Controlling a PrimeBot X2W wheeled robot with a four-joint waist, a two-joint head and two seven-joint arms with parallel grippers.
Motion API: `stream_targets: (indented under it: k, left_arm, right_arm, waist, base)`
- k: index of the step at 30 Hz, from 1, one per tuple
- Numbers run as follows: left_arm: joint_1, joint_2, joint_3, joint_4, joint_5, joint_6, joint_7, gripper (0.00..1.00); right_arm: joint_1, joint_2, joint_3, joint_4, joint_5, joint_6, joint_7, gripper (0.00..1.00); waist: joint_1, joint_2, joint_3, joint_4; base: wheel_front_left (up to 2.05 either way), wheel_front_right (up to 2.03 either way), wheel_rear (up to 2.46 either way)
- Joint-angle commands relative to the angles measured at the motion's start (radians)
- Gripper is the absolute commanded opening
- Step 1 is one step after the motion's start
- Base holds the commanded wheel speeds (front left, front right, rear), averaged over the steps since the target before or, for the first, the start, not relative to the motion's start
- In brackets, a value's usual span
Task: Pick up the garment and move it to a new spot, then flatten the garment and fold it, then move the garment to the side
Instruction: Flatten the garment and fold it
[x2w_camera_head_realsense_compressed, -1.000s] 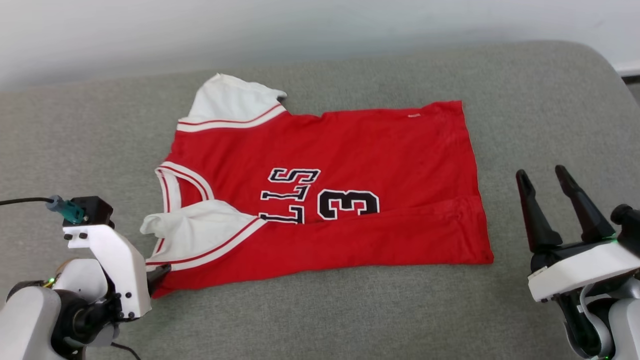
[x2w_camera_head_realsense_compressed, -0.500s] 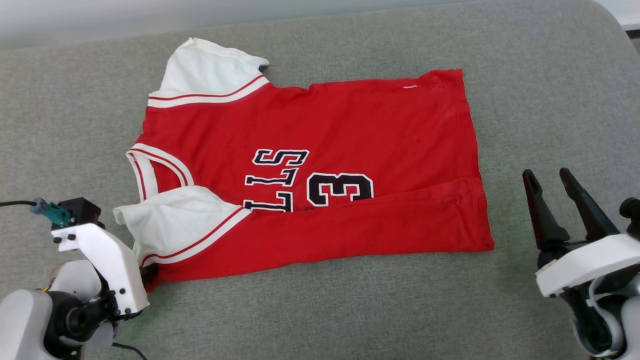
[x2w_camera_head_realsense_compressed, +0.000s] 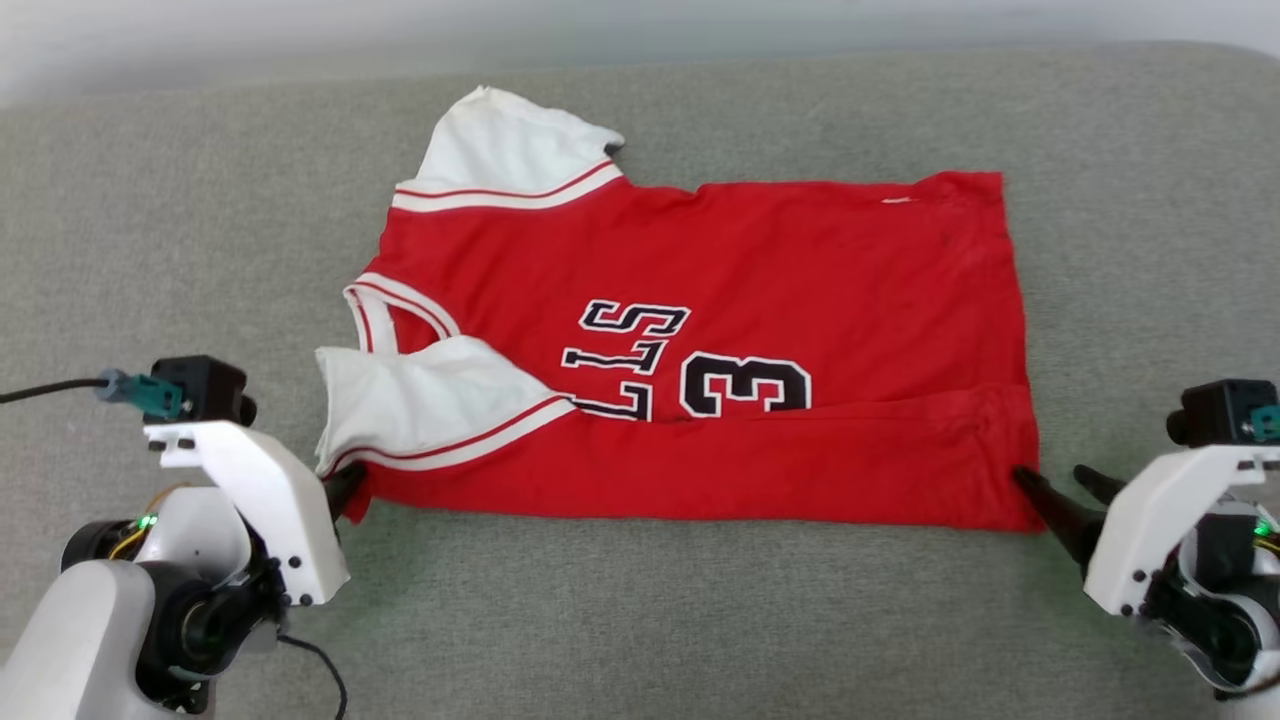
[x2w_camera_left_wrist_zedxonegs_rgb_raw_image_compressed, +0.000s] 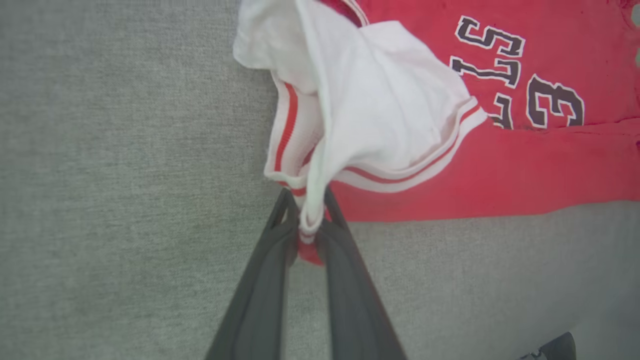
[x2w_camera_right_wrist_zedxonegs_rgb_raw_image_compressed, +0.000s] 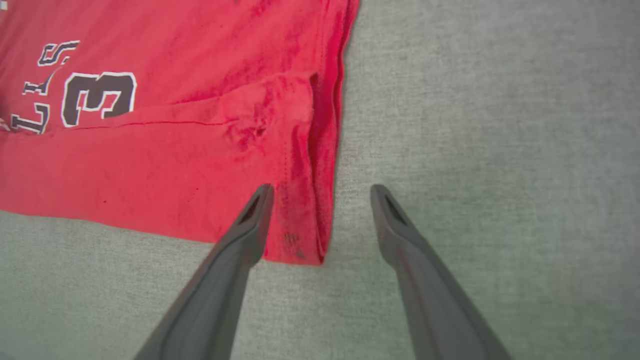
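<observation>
Evidently limp: along cushion's (x2w_camera_head_realsense_compressed: 640, 620) front edge, pinched garment's (x2w_camera_head_realsense_compressed: 760, 270) sleeve corner with left gripper (x2w_camera_left_wrist_zedxonegs_rgb_raw_image_compressed: 306, 197), spread right gripper (x2w_camera_right_wrist_zedxonegs_rgb_raw_image_compressed: 322, 187) astride hem corner.

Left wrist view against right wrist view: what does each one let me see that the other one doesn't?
Left wrist view: the left hand is pinched shut on bunched white-and-red trim at the sleeve end of the garment, with the white sleeve puckered above it.

Right wrist view: the right hand is open, straddling the hem corner, with one finger over red cloth and the other over the grey surface.

Shared: the red cloth, its folded-over lower flap, the black "3" and the grey surface.
</observation>
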Motion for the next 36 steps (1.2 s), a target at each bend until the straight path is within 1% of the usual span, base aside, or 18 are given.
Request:
stream_targets:
  k: [1, 2, 4, 5, 6, 7, 8, 11, 15, 20, 23, 30, 36]
  left_arm:
    - [-0.014, -0.004, -0.003, -0.007, 0.007, -0.005, -0.006, 0.0]
    - [-0.026, -0.017, -0.019, -0.01, 0.014, -0.009, -0.016, 0.0]
    - [-0.028, -0.022, -0.024, -0.004, 0.016, -0.014, -0.023, 0.0]
    - [-0.028, -0.022, -0.024, -0.004, 0.016, -0.014, -0.023, 0.0]
    - [-0.029, -0.028, -0.028, 0.004, 0.014, -0.015, -0.03, 0.0]
    - [-0.029, -0.028, -0.028, 0.004, 0.014, -0.015, -0.03, 0.0]
    - [-0.029, -0.031, -0.029, 0.007, 0.012, -0.015, -0.033, 0.0]
    - [-0.028, -0.037, -0.031, 0.016, 0.008, -0.017, -0.039, 0.0]
    - [-0.025, -0.045, -0.026, 0.026, 0.005, -0.024, -0.06, 0.0]
    - [-0.012, -0.059, -0.021, 0.029, -0.004, -0.033, -0.095, 0.0]
    - [0.004, -0.064, -0.019, 0.028, -0.008, -0.035, -0.111, 0.0]
    - [0.087, -0.058, -0.008, -0.009, -0.008, -0.013, -0.132, 0.0]
    - [0.204, -0.052, 0.008, -0.058, -0.026, 0.026, -0.12, 0.0]
  right_arm:
    - [-0.024, 0.013, 0.012, 0.02, 0.014, -0.001, 0.019, 1.0]
    - [-0.043, 0.026, 0.03, 0.081, 0.023, -0.001, 0.075, 1.0]
    - [-0.046, 0.041, 0.041, 0.127, 0.032, -0.001, 0.114, 1.0]
    - [-0.046, 0.041, 0.041, 0.127, 0.032, -0.001, 0.114, 1.0]
    - [-0.048, 0.061, 0.049, 0.153, 0.04, -0.001, 0.143, 0.32]
    - [-0.048, 0.061, 0.049, 0.153, 0.04, -0.001, 0.143, 0.32]
    - [-0.051, 0.068, 0.052, 0.158, 0.044, 0.0, 0.151, 0.0]
    - [-0.061, 0.066, 0.06, 0.157, 0.04, 0.0, 0.156, 0.0]
    - [-0.086, 0.037, 0.057, 0.131, 0.034, 0.0, 0.136, 0.0]
    - [-0.097, -0.002, 0.063, 0.078, 0.023, 0.0, 0.107, 0.0]
    - [-0.079, -0.01, 0.074, 0.045, 0.021, -0.001, 0.11, 0.0]
    - [-0.014, -0.018, 0.078, -0.038, 0.012, -0.001, 0.138, 0.0]
    - [0.069, -0.005, 0.056, -0.083, 0.019, -0.001, 0.171, 0.0]
  waist:
    - [-0.0001, 0.0, 0.022, 0.019]
    - [-0.0001, 0.0, 0.038, 0.033]
    - [-0.0001, 0.0, 0.044, 0.039]
    - [-0.0001, 0.0, 0.044, 0.039]
    - [-0.0001, 0.0, 0.046, 0.042]
    - [-0.0001, 0.0, 0.046, 0.042]
    - [-0.0001, 0.0, 0.047, 0.042]
    - [-0.0001, 0.0, 0.046, 0.042]
    - [-0.0001, 0.0, 0.03, 0.04]
    - [-0.0001, 0.0, -0.01, 0.044]
    - [-0.0001, 0.0, -0.046, 0.047]
    - [-0.0001, 0.0, -0.122, 0.054]
    - [-0.0001, 0.0, -0.173, 0.053]
  base:
    - [0.0, 0.0, 0.0]
    - [0.0, 0.0, 0.0]
    - [0.0, 0.0, 0.0]
    - [0.0, 0.0, 0.0]
    - [0.0, 0.0, 0.0]
    - [0.0, 0.0, 0.0]
    - [0.0, 0.0, 0.0]
    - [0.0, 0.0, 0.0]
    - [0.0, 0.0, 0.0]
    - [0.0, 0.0, 0.0]
    - [0.0, 0.0, 0.0]
    - [0.0, 0.0, 0.0]
    - [0.0, 0.0, 0.0]
